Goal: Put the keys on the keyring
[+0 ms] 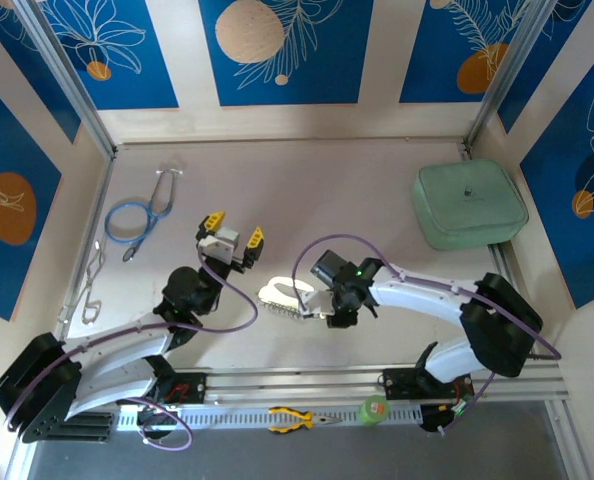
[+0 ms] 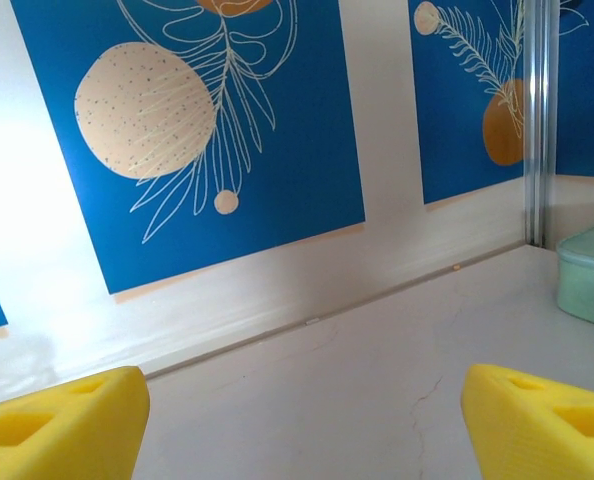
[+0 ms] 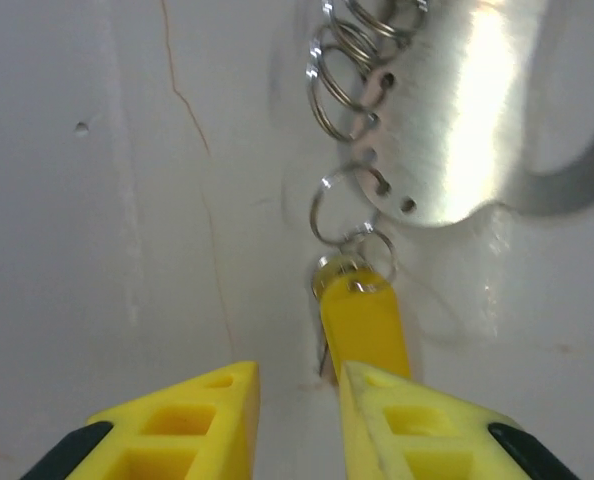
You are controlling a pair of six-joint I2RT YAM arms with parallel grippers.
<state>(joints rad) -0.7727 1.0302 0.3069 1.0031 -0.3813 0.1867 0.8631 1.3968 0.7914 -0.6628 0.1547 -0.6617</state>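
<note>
The keyring (image 3: 457, 120) is a curved silver metal plate lying flat on the table, with a row of small silver rings (image 3: 342, 80) along its edge. A key with a yellow head (image 3: 362, 320) hangs from the lowest ring, and its far end is hidden behind one of my right fingers (image 3: 417, 430). My right gripper (image 3: 297, 410) is open just behind that key, with bare table in the gap. From above, the right gripper (image 1: 312, 300) sits at the keyring's (image 1: 277, 296) right end. My left gripper (image 1: 232, 232) stands open and holds nothing, left of and behind the keyring; its yellow fingertips (image 2: 62, 420) frame bare table.
A blue stethoscope (image 1: 137, 215) and silver wire clips (image 1: 92, 290) lie at the left. A pale green case (image 1: 469, 205) sits at the back right. Yellow-handled pliers (image 1: 297, 418) and a green tape roll (image 1: 374, 408) rest on the front rail.
</note>
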